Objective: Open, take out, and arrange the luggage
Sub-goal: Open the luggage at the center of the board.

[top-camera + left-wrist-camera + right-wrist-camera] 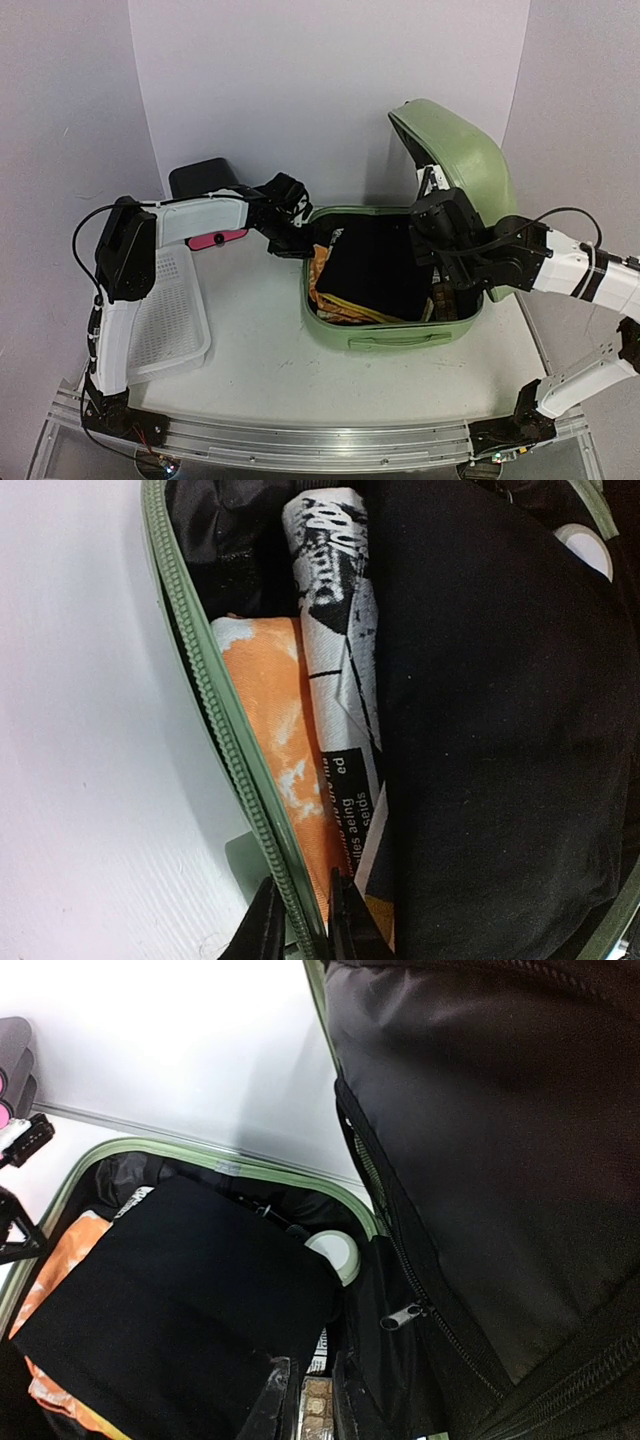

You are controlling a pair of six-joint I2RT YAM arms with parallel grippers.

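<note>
The light-green luggage [400, 335] lies open on the table, its lid [470, 160] standing up at the back right. Inside are a folded black cloth [375, 265], an orange cloth [270, 730] and a black-and-white printed cloth [335, 630]. My left gripper [300, 240] is at the case's left rim [200, 650]; in the left wrist view its jaws [305, 925] pinch that zippered edge, one finger outside and one inside. My right gripper [312, 1405] hangs over the case's right side by the black lid lining [500, 1110], jaws nearly together with nothing between them.
A white perforated basket [165, 320] sits left of the case under my left arm. A black drawer box [205, 180] with pink fronts stands behind it. In the case, a white round thing [335, 1250] shows past the black cloth, and a zipper pull [405, 1315] hangs on the lining.
</note>
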